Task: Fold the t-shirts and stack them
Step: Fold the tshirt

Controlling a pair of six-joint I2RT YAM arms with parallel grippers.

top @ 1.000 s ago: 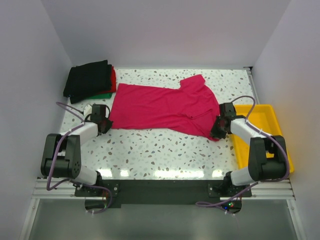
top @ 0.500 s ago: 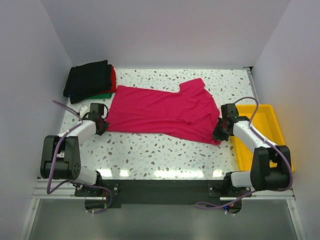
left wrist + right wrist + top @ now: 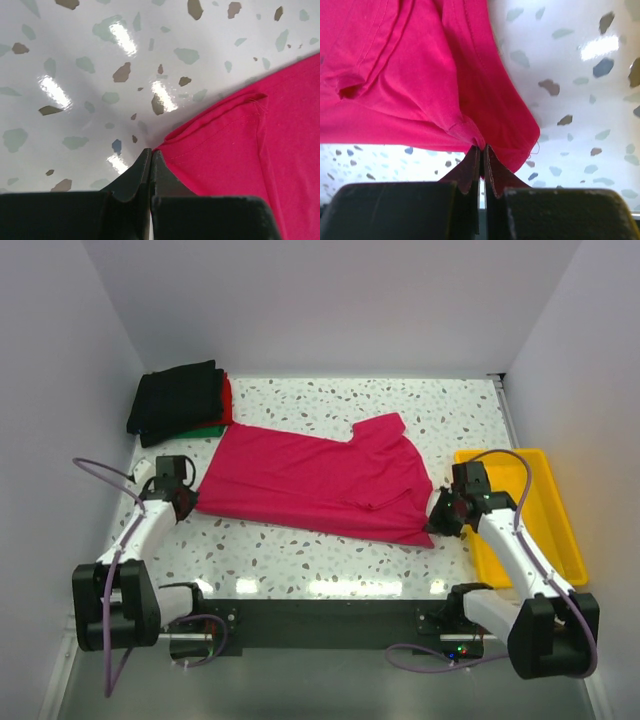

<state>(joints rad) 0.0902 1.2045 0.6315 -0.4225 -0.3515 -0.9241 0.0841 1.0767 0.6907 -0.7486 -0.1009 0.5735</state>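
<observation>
1. On the speckled table [image 3: 330,552], just left of the yellow tray [image 3: 566,540]: the magenta t-shirt [image 3: 320,475], spread out nearly flat, long side running away from the tray. Nearest corner close to the tray's left wall, not inside it.
2. Between that corner and the yellow tray: the right gripper [image 3: 481,150], fingers pressed together on the shirt's hem. Cloth bunched and puckered at the pinch in the right wrist view.
3. At the shirt's end farthest from the yellow tray: the left gripper [image 3: 151,156], fingers closed, tips nipping the very corner of the hem. A small fold of cloth turned over just past the tips.
4. On the half of the shirt closer to the yellow tray: one sleeve pointing toward the back wall, a crease running across the cloth below it.
5. Well apart from the yellow tray, in the far back-left corner: a folded stack. The black t-shirt [image 3: 178,400] on top, the red t-shirt [image 3: 227,398] showing as an edge on the tray-facing side, the green t-shirt [image 3: 208,430] peeking out at the bottom.
6. Stack just beside the magenta shirt's far end; touching or not, cannot tell.
</observation>
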